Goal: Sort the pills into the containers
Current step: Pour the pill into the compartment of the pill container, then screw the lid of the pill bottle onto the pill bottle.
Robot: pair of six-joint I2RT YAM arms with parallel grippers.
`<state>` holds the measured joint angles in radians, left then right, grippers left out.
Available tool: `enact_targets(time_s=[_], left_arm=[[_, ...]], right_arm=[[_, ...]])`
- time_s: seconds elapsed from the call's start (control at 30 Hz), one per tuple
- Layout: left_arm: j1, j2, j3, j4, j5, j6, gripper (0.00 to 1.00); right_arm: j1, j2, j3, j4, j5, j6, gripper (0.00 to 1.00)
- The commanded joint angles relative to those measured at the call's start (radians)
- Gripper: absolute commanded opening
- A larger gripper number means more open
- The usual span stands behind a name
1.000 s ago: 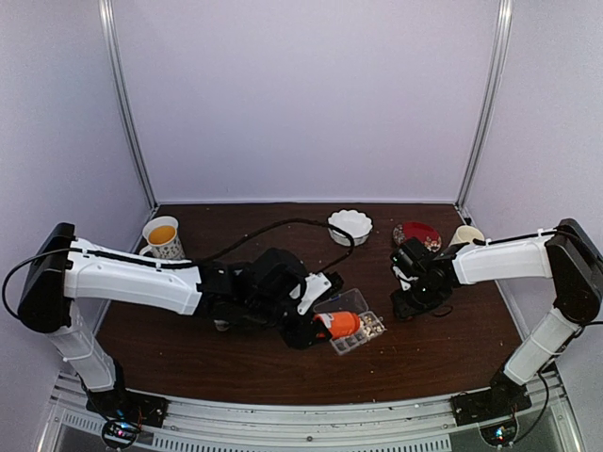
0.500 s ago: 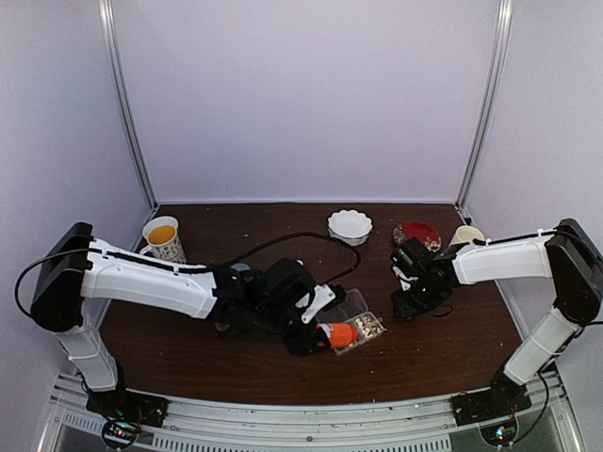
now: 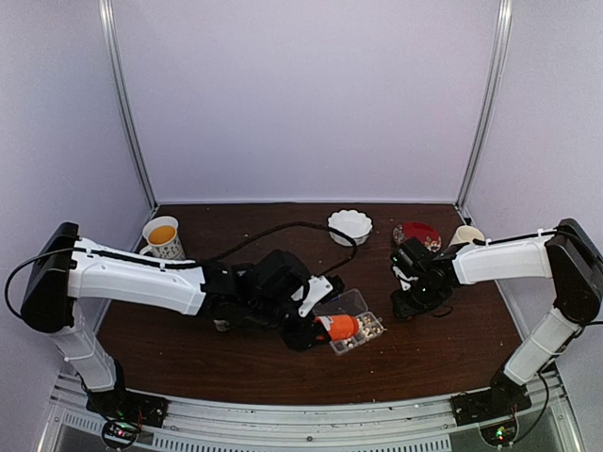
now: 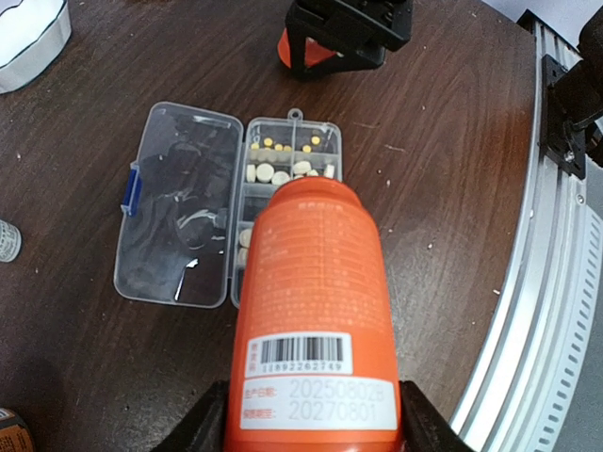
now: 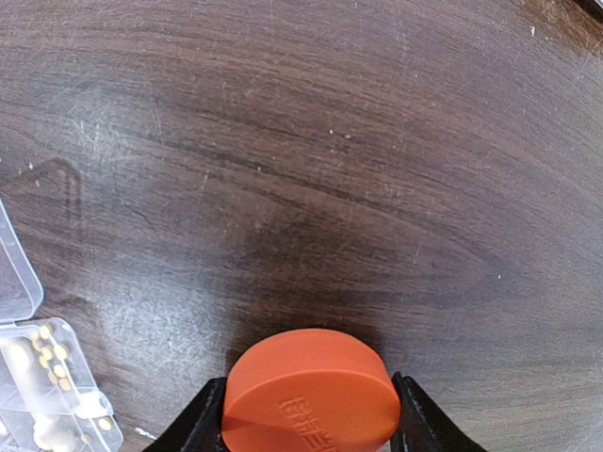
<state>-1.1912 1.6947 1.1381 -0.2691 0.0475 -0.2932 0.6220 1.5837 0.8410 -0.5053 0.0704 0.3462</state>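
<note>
Dark brown wood table [image 3: 424,363], pale purple walls. Our left claw [image 4: 311,426] is closed round the bottom of the orange plastic bottle [image 4: 316,282]. The bottle's long side points straight away from the claw, w/ its top end over the near cells of the flat clear plastic pill box [image 4: 179,217]. We see small pale round pills [image 4: 267,173] in the far cells. We think a bit more tip drops pills there. Our right claw [image 5: 311,419], well apart, grips the round orange cap [image 5: 311,386].
</note>
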Motion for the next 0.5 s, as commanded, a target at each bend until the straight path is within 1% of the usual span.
enact_targets(time_s=[0.0,0.3,0.47], left_arm=[[-0.002,0.003,-0.050,0.113,0.004,-0.015,0.00],[-0.002,-0.074,-0.153,0.283,0.021,-0.018,0.00],[-0.002,-0.146,-0.236,0.429,0.046,-0.020,0.00]], right_arm=[[-0.004,0.003,0.017,-0.005,0.001,0.000,0.00],[-0.004,-0.032,0.007,0.007,-0.013,-0.003,0.00],[-0.004,-0.150,-0.038,0.059,-0.091,-0.014,0.00]])
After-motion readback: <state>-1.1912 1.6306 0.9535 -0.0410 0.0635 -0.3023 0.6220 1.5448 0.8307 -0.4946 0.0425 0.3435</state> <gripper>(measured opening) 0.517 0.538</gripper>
